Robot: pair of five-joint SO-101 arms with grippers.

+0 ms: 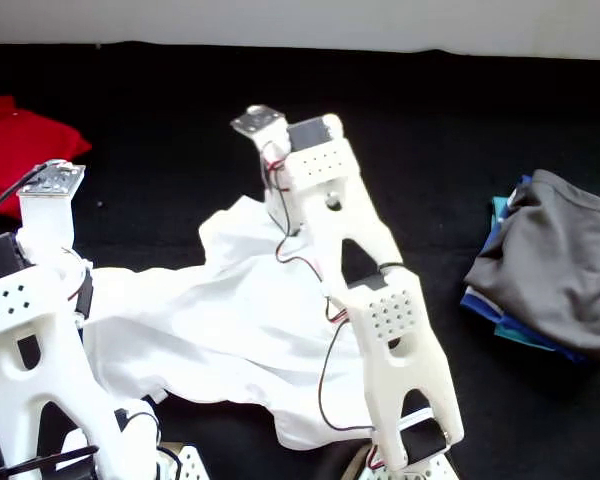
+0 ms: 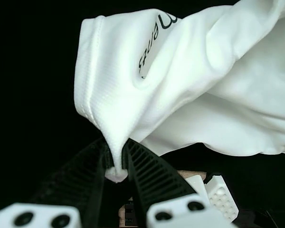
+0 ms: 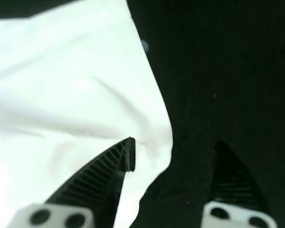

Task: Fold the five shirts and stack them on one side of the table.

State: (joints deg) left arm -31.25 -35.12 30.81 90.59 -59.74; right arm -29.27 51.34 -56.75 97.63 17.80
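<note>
Above black table (image 1: 430,100), left hand (image 2: 116,166) pinches white shirt (image 2: 180,95).

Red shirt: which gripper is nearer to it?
Left. The left gripper pinches the white shirt on the red shirt side; the right gripper, open, straddles its edge mid-table, farther off.

you have one crumpled white cloth shirt (image 1: 230,330) on the one black bench (image 1: 460,120) and one red cloth shirt (image 1: 15,150). one pile: one grey shirt (image 1: 560,260) over at least one blue layer (image 1: 480,302) and one teal layer (image 1: 518,336). two white plastic arms, left arm (image 1: 40,330) and right arm (image 1: 380,300). two black-fingered hands, left hand (image 2: 118,164) and right hand (image 3: 173,152).
</note>
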